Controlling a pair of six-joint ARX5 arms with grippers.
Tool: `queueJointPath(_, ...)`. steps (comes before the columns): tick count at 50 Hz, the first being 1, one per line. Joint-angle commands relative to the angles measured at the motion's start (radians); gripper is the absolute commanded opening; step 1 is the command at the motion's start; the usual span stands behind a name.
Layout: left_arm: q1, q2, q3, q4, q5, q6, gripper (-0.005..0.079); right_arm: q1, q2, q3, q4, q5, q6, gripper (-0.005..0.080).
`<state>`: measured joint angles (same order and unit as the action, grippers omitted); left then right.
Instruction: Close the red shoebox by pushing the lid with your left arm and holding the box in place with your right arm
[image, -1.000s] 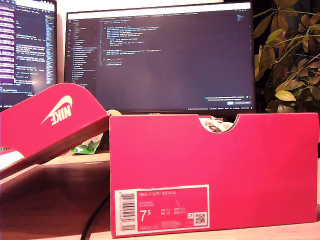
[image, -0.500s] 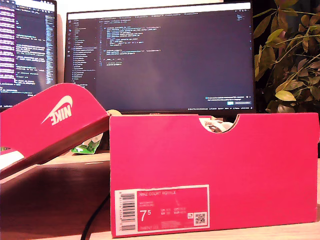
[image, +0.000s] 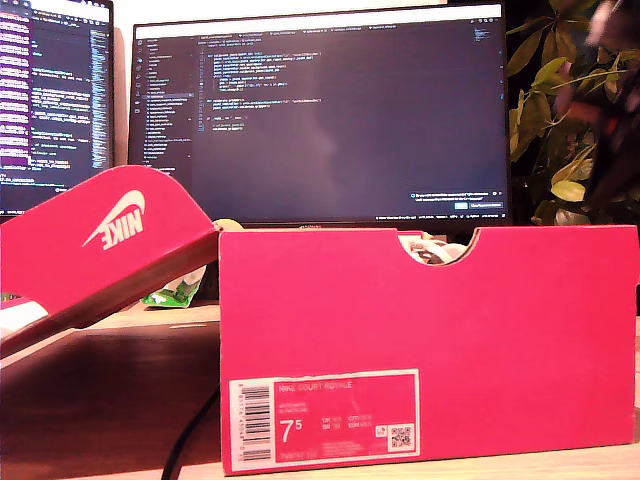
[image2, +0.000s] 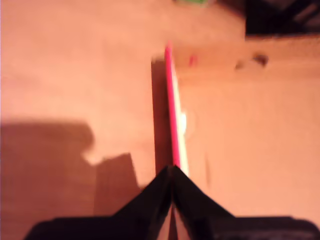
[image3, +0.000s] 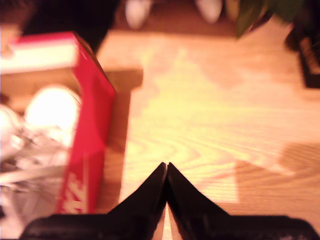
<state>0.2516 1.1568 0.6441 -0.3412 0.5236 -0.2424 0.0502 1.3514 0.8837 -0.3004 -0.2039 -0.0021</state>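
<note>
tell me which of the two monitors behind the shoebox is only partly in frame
The monitor at the exterior view's left: that edge crops it. The larger monitor above the red shoebox shows its whole screen.

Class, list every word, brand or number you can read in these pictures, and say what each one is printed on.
"NIKE" with swoosh: on the open red lid.
"NIKE COURT ROYALE": on the white label on the red shoebox.
"7" with a small "5": same label.
Label's fine print, barcode digits, and monitor code: too small to read.

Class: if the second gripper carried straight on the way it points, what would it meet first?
Probably bare table. My second gripper, jaws shut, points at wood beside the red box; depth is unclear.
</note>
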Motion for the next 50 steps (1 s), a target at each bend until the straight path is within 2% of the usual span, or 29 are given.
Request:
queueJointPath(1, 0.003, 0.050, -0.002, -0.004, 0.020, 0.028, -0.0019, 0.016, 0.028, 0.023, 0.004, -0.008, -0.014, -0.0012)
queueJointPath(15, 0.004, 0.208, -0.002, -0.021, 0.061, 0.069, -0.0019, 0.061, 0.105, 0.028, 0.005, -0.050, -0.028, -0.0012)
queueJointPath(25, 0.004, 0.254, -0.002, -0.045, 0.060, 0.087, -0.0019, 0.129, 0.169, 0.034, 0.040, -0.084, -0.027, -0.0012)
queueJointPath(36, 0.005, 0.270, -0.002, -0.106, 0.061, 0.117, -0.0019, 0.214, 0.248, 0.073, 0.056, -0.084, -0.029, -0.0012)
queueJointPath(50, 0.010, 0.270, -0.002, -0.171, 0.098, 0.140, -0.0019, 0.230, 0.271, 0.081, 0.076, -0.084, -0.032, -0.0012)
